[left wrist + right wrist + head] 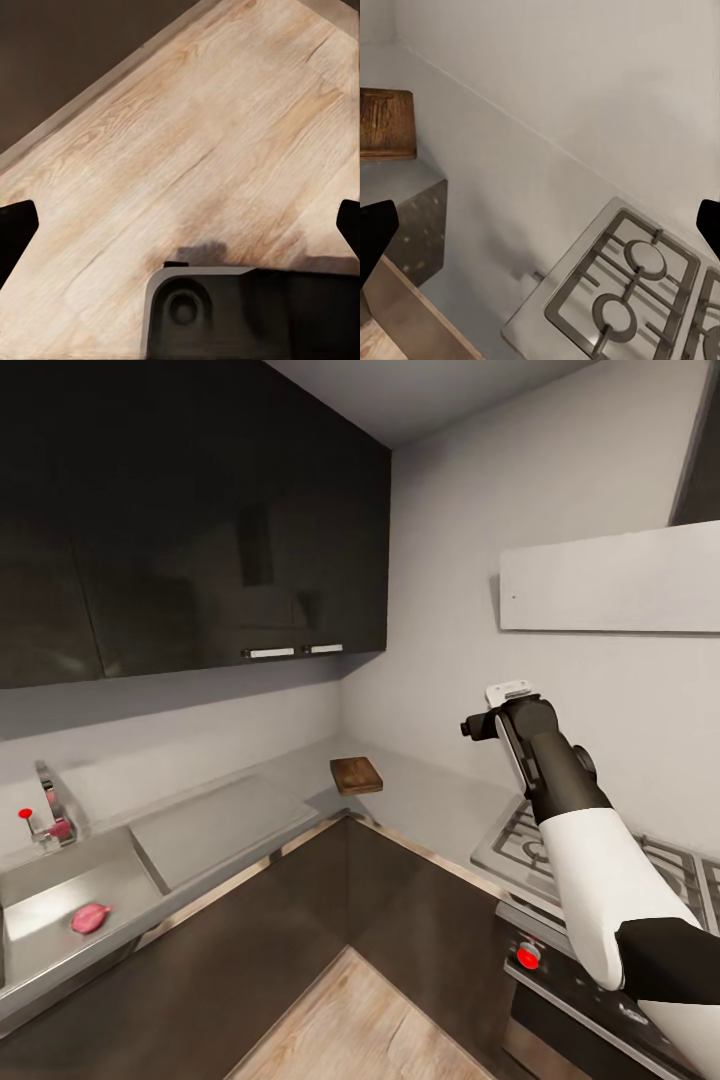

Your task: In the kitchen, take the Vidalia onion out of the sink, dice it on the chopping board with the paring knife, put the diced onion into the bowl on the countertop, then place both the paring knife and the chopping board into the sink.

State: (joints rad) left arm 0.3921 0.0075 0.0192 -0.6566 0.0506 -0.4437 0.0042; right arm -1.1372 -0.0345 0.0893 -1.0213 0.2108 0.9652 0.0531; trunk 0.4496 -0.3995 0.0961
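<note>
The pinkish Vidalia onion (90, 917) lies in the steel sink (60, 890) at the far left. The brown chopping board (356, 774) (386, 124) rests on the countertop (430, 800) in the corner. My right gripper (508, 698) (540, 229) is held up over the countertop between the board and the stove, well right of the board. Its fingers are wide apart and hold nothing. My left gripper (180, 225) hangs open over the wooden floor (195, 135). The paring knife and the bowl are out of view.
A tap with a red knob (27, 815) stands behind the sink, and a flat drainboard (220, 825) lies to its right. A gas stove (600, 860) (630, 289) sits at the right. Dark wall cabinets (200, 530) hang above. My base (247, 315) stands on the floor.
</note>
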